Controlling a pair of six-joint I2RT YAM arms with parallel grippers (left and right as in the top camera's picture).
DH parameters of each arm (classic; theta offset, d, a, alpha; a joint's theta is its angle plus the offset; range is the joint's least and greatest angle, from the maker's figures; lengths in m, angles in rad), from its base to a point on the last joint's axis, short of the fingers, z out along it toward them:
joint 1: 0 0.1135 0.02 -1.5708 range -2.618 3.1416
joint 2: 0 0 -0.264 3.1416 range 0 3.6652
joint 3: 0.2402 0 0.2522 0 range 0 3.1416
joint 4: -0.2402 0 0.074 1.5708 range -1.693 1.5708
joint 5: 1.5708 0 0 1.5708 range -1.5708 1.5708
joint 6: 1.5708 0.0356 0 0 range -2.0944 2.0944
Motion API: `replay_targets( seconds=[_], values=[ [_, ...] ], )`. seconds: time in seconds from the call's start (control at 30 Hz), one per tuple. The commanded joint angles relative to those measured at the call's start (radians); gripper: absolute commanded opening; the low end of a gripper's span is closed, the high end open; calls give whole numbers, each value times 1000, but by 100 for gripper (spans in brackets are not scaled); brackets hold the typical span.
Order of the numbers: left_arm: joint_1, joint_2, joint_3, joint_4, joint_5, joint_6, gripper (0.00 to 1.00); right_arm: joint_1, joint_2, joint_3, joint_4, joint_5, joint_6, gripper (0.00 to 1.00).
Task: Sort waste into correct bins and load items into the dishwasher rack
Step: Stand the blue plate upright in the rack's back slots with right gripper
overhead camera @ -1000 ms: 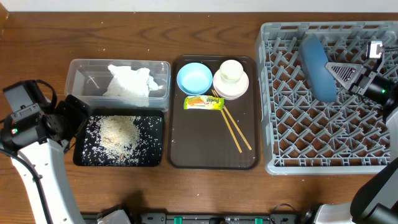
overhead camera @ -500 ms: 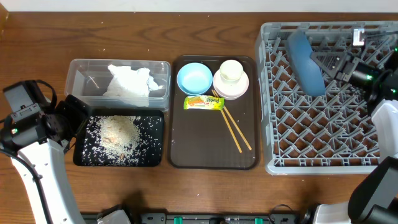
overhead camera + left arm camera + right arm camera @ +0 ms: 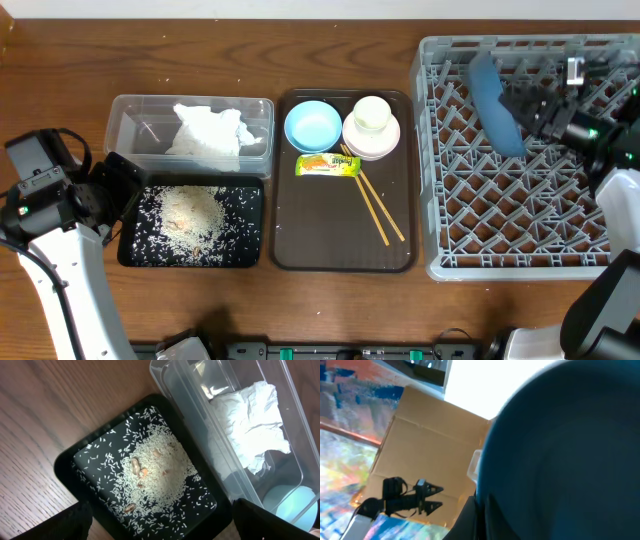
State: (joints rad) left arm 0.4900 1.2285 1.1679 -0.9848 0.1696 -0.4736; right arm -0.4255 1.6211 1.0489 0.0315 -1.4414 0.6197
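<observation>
Over the far left part of the large square grey plastic crate (image 3: 520, 220) with its lattice of upright pegs, at the right end of the wooden bench (image 3: 300, 60): large dark-blue plate (image 3: 492, 100), up on edge and tilted, clenched at its right rim by the right fingers (image 3: 532, 108). Lower edge either down among the pegs or just above them, not possible to tell which. In the right wrist view, little but the plate's dark curve close to the lens. At the left edge of the shallow black rectangular tray (image 3: 125, 255), the left fingers (image 3: 72, 524) spread wide and grasping nothing, hovering well above loose white cooked rice (image 3: 190, 212) heaped mid-tray with stray grains around it. Touching the black tray's far side, a clear rectangular plastic tub (image 3: 115, 110) with a crumpled white paper napkin (image 3: 208, 130) inside. In the middle of the bench, a larger brown serving tray (image 3: 330, 235): small light-blue bowl (image 3: 312, 125) in its far left corner, white bowl (image 3: 385, 145) just beside it with a small cream cup (image 3: 371, 113) standing inside, small yellow-green printed snack wrapper (image 3: 327, 165) lying flat just in front of both bowls, thin wooden chopsticks (image 3: 375, 208) slanting from beside the wrapper toward the tray's near right.
</observation>
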Motion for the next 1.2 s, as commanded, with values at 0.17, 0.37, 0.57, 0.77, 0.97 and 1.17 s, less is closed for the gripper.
replay_targets(
  seconds=[0.17,0.37,0.57,0.77,0.97,1.17],
  values=[
    [5,0,18,-2,-6,5,92,-146,2,-66,84,-35,71,1],
    [5,0,18,-2,-6,5,92,-159,2,-66,328,-53,333,1],
    [4,0,18,-2,-6,5,92,-99,-1,-66,622,-34,629,1],
    [5,0,18,-2,-6,5,92,-6,-1,-72,878,43,835,1],
    [4,0,18,-2,-6,5,92,58,-1,-176,932,182,840,1],
    [5,0,18,-2,-6,5,92,20,0,-316,1086,256,839,1]
  ],
)
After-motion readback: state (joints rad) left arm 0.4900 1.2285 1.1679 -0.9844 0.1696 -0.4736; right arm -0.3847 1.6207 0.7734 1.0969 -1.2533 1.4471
